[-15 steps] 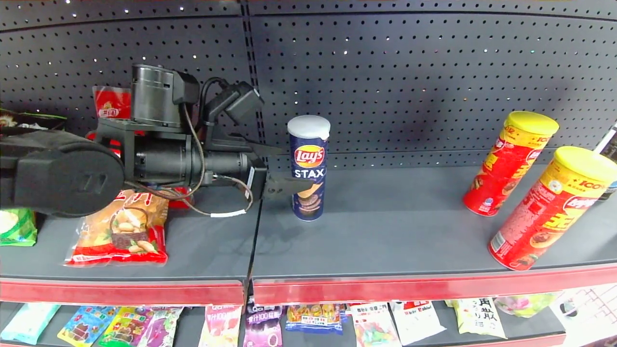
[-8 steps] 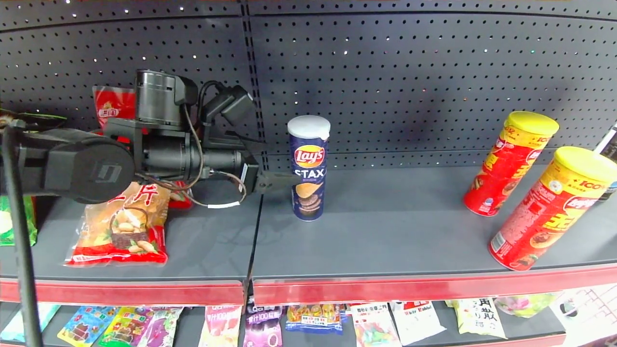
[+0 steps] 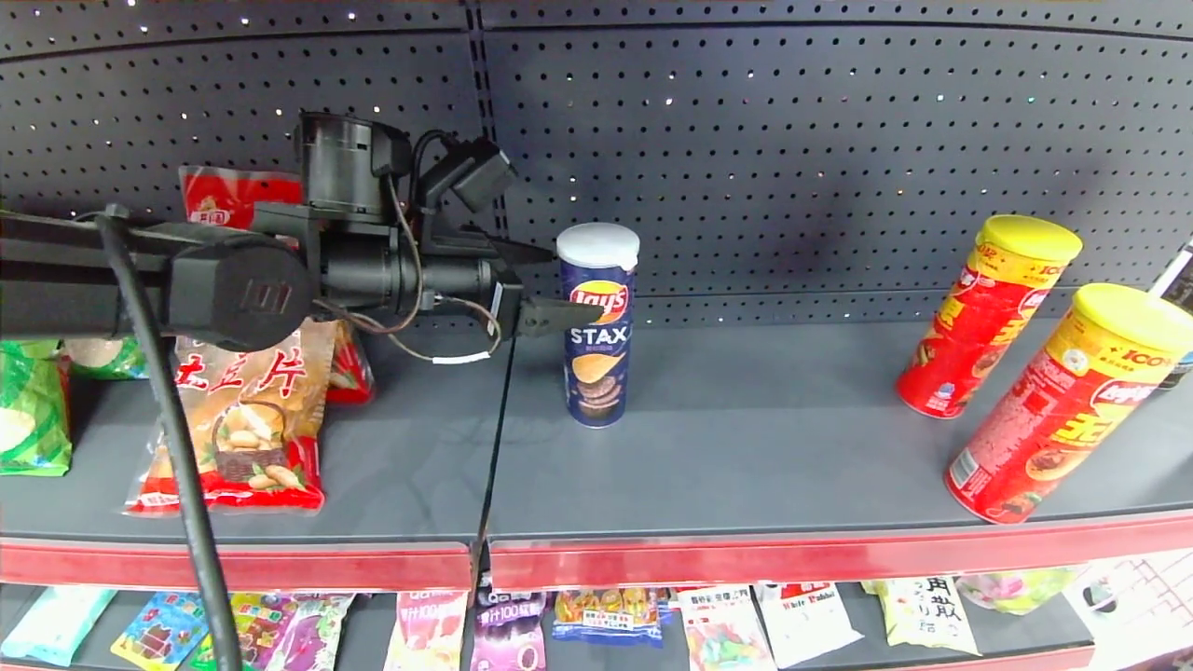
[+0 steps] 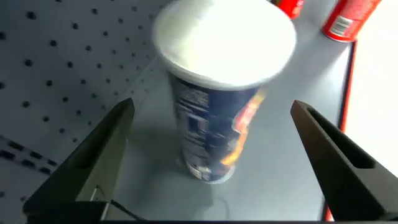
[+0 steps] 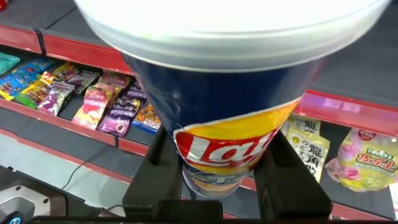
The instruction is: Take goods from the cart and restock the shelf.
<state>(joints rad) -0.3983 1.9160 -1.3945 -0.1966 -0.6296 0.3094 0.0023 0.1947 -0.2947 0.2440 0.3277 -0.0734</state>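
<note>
Here we see the blue chip can (image 3: 596, 326) standing upright on the grey shelf (image 3: 746, 447), our left gripper (image 3: 570, 281) level with its upper half, fingers spread wide and clear of it. Our right gripper (image 5: 221, 183) is clamped on a second blue chip can (image 5: 236, 118), snack packets (image 5: 93, 93) beyond it

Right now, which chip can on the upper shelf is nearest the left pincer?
The dark blue cardboard can with the white lid: it stands between the open fingers of the left pincer, while the two red, yellow-lidded cans stand far to its right.
</note>
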